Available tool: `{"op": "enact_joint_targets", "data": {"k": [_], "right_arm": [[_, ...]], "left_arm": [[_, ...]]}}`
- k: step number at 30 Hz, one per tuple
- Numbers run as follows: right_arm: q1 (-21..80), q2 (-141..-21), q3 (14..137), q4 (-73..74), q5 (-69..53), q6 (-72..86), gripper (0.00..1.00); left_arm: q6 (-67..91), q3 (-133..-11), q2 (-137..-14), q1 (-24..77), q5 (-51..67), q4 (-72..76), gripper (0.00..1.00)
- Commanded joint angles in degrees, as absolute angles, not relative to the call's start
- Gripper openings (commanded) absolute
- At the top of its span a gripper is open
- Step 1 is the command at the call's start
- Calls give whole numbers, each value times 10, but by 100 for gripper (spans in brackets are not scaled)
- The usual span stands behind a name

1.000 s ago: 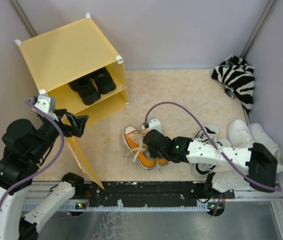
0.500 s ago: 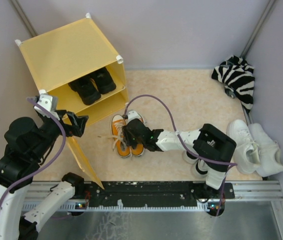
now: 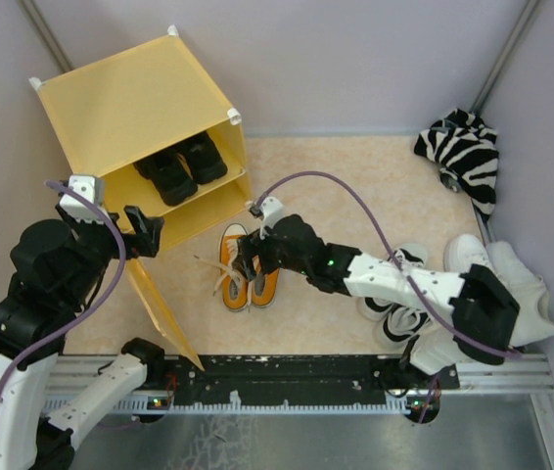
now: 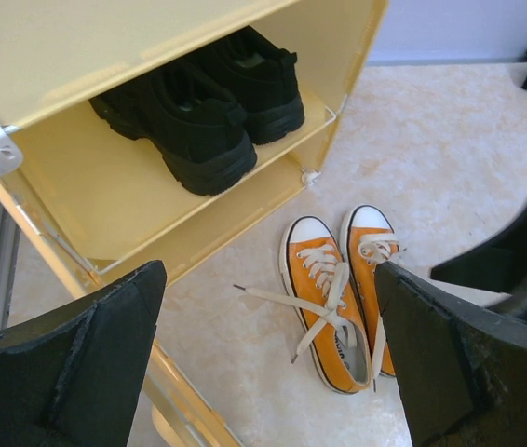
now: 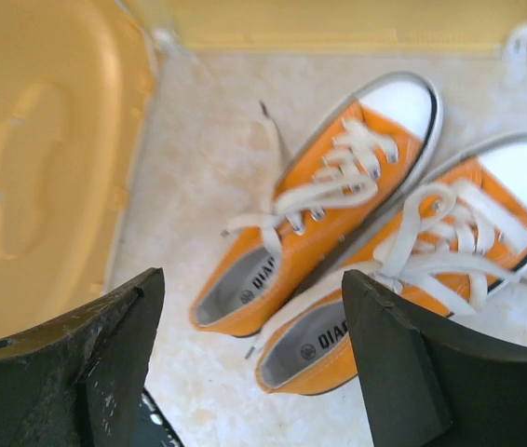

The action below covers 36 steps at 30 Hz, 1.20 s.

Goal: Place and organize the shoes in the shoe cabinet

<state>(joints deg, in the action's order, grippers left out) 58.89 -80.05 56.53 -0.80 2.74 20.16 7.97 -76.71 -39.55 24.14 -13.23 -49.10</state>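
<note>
At the lower left of the overhead view the door panel [image 3: 164,318] of the shoe cabinet [image 3: 130,103] hangs open, slanting down toward the near edge of the worktop [image 3: 355,186]. At the lower right the black-and-white sneakers [image 3: 394,323] lie partly under the right arm, so how they are set is hard to tell. The white sneakers [image 3: 517,284] lie just beside them at the right edge.

Near the centre the orange sneakers [image 3: 248,274] stand side by side on the worktop, touching each other. Their white toes point toward the cabinet's lower opening and one white lace trails off to the left. They are just in front of the cabinet, not inside it. The right tool [image 3: 255,247] hangs over them, spread wide with nothing in it. In the right wrist view its two dark fingers [image 5: 105,363] frame the pair without gripping it.

Left of centre the left tool [image 3: 145,235] is also wide open and empty, just beside the cabinet's front left corner and above the door.

In the upper left the yellow cabinet stands open at the front. The black shoes [image 3: 181,166] sit together on its inner shelf [image 4: 87,196].

In the far upper right a zebra-striped cloth [image 3: 463,147] lies bunched against the wall, well apart from the cabinet.
</note>
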Motion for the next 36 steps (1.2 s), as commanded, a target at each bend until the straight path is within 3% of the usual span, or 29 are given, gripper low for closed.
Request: {"op": "enact_joint_targets", "data": {"k": [1,6,22,31,36], "right_arm": [[567,-761,544,-18,-20,167,77],[552,-824,567,-21,-98,180,72],[555,-1050,704,4,-136,224,59],[604,-1028,728,86,14,212,57],[622,-974,724,150,84,249,64]], "left_arm": [[112,-774,-414,242,-186,-468,99],[125,-758,-407,243,-188,-450,99],[63,-735,-374,243,-149,-431,99],[54,-735,-354,243,-145,-434,99],[48,-720,-345,243,-138,-421,99]]}}
